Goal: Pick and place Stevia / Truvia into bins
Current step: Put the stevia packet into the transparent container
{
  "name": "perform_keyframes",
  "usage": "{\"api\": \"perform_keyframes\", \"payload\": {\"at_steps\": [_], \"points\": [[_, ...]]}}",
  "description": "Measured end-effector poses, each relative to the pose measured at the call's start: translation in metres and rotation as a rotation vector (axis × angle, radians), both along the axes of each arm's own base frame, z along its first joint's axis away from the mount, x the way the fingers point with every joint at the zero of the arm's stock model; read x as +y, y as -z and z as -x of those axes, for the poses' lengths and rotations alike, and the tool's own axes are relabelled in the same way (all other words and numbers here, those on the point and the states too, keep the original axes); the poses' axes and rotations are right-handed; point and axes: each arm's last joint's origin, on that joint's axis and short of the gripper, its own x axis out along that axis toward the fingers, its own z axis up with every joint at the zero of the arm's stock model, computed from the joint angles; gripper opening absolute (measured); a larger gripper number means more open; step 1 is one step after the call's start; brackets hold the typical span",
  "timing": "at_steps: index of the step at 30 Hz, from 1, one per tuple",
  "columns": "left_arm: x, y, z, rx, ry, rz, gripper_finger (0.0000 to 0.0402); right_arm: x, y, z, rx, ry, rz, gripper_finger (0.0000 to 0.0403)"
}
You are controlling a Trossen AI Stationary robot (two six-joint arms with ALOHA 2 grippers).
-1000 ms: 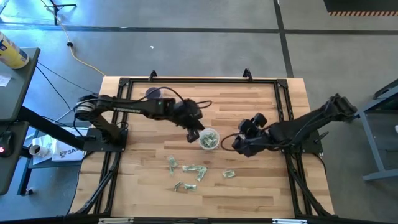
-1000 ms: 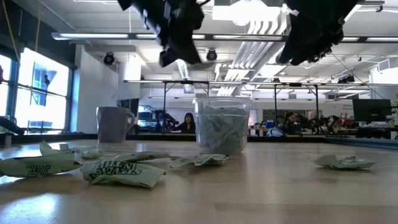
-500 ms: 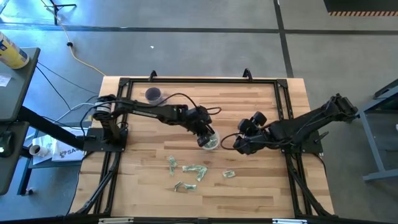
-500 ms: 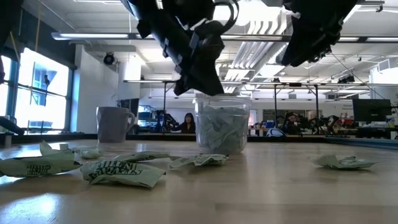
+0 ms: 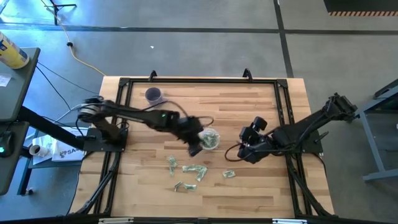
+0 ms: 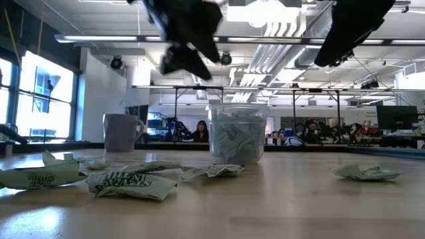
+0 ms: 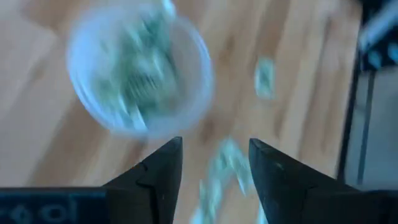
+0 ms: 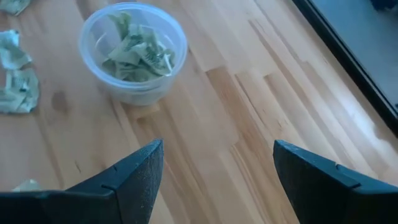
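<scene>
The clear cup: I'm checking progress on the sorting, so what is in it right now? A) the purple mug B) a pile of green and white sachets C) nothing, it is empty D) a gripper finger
B: the right wrist view looks down into the clear cup and shows several crumpled green and white sachets piled inside, while the low view shows it filled well up its wall.

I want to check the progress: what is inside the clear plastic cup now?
The clear cup holds a loose pile of crumpled green and white sachets. The ones on top cover the lower ones, so their number cannot be counted.
</scene>
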Motion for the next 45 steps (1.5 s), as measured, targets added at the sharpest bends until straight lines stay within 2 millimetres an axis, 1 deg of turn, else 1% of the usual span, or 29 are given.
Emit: {"api": "perform_keyframes", "payload": {"at_steps": [2, 5, 7, 9, 12, 15, 17, 21, 24, 27, 30, 35, 42, 45], "points": [[-0.016, -0.006, 0.019, 0.09, 0.033, -0.032, 0.0218, 0.002, 0.0, 0.001, 0.009, -0.022, 0.008, 0.0293], [-0.038, -0.004, 0.039, 0.215, 0.073, -0.09, 0.0212, 0.003, 0.001, 0.0, 0.029, -0.054, 0.002, 0.0293], [-0.051, 0.002, 0.051, 0.29, 0.15, -0.15, 0.0208, 0.003, 0.0, 0.0, 0.032, -0.071, -0.001, 0.0293], [-0.063, 0.01, 0.057, 0.307, 0.228, -0.196, 0.0205, 0.004, 0.0, -0.002, 0.032, -0.101, 0.004, 0.0293], [-0.072, 0.03, 0.07, 0.361, 0.311, -0.262, 0.0206, 0.007, -0.001, -0.008, 0.026, -0.178, 0.019, 0.0293], [-0.07, 0.047, 0.076, 0.377, 0.357, -0.342, 0.0209, 0.012, 0.003, -0.016, 0.043, -0.277, 0.035, 0.0293], [-0.069, 0.057, 0.078, 0.367, 0.421, -0.374, 0.0209, 0.015, 0.007, -0.021, 0.061, -0.329, 0.047, 0.0293], [-0.065, 0.073, 0.079, 0.315, 0.557, -0.399, 0.0206, 0.02, 0.017, -0.029, 0.09, -0.367, 0.037, 0.0293], [-0.059, 0.08, 0.079, 0.289, 0.615, -0.429, 0.0204, 0.022, 0.021, -0.031, 0.103, -0.374, 0.016, 0.0293], [-0.054, 0.084, 0.076, 0.255, 0.676, -0.451, 0.0204, 0.021, 0.022, -0.032, 0.103, -0.369, 0.021, 0.0293], [-0.048, 0.089, 0.076, 0.23, 0.734, -0.42, 0.0204, 0.017, 0.021, -0.034, 0.09, -0.329, 0.007, 0.0293], [-0.038, 0.097, 0.08, 0.245, 0.801, -0.435, 0.0204, 0.008, 0.022, -0.037, 0.068, -0.249, -0.041, 0.0293], [-0.025, 0.111, 0.085, 0.232, 0.807, -0.396, 0.0203, 0.0, 0.022, -0.04, 0.065, -0.21, -0.051, 0.0293], [-0.025, 0.115, 0.086, 0.212, 0.809, -0.4, 0.0185, -0.004, 0.022, -0.041, 0.066, -0.198, -0.052, 0.0293]]}}
